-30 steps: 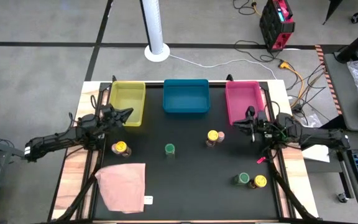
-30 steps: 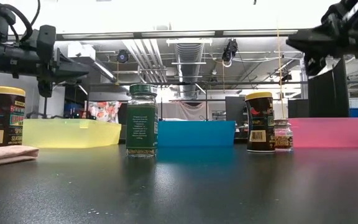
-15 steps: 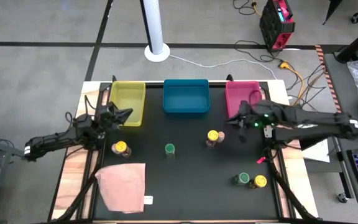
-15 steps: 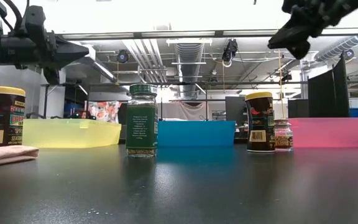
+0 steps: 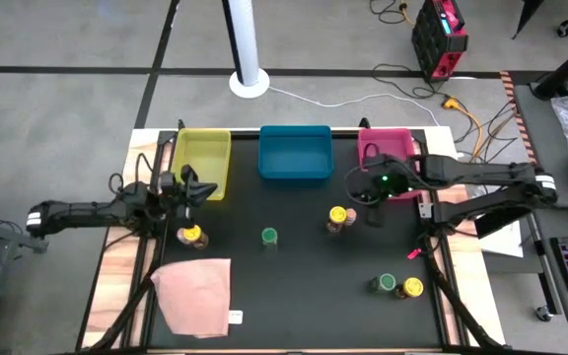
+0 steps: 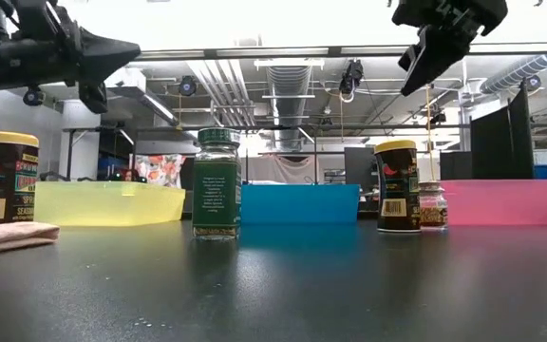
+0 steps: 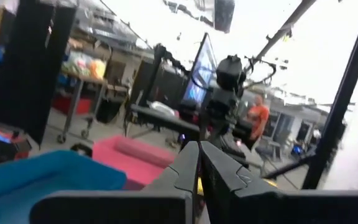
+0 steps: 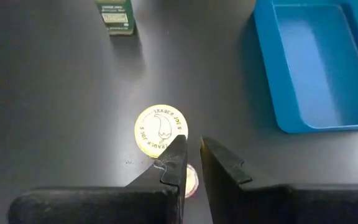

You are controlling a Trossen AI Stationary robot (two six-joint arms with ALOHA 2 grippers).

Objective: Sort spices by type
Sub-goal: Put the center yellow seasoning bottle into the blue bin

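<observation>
Several spice jars stand upright on the black table: a yellow-lidded one [image 5: 193,235] at the left, a green-lidded one [image 5: 269,237] in the middle, a yellow-lidded one [image 5: 337,215] with a small pink-lidded jar [image 5: 351,214] touching its right side, and a green [image 5: 385,283] and yellow [image 5: 413,287] pair at the near right. My right gripper [image 5: 355,195] hangs high above the middle yellow lid [image 8: 160,129], pointing down, its fingers [image 8: 193,146] nearly together with nothing between them. My left gripper [image 5: 208,187] is shut and raised by the yellow bin.
Three bins line the far edge: yellow [image 5: 203,163], blue [image 5: 295,153] and pink [image 5: 388,158]. A pink cloth [image 5: 193,294] lies at the near left corner. The black table top between the jars is open room.
My right gripper has risen and swung toward the table's left, tipping from level to pointing down over the middle yellow-lidded jar. My left gripper has lifted a little and tipped its fingertips upward. No jar has moved.
</observation>
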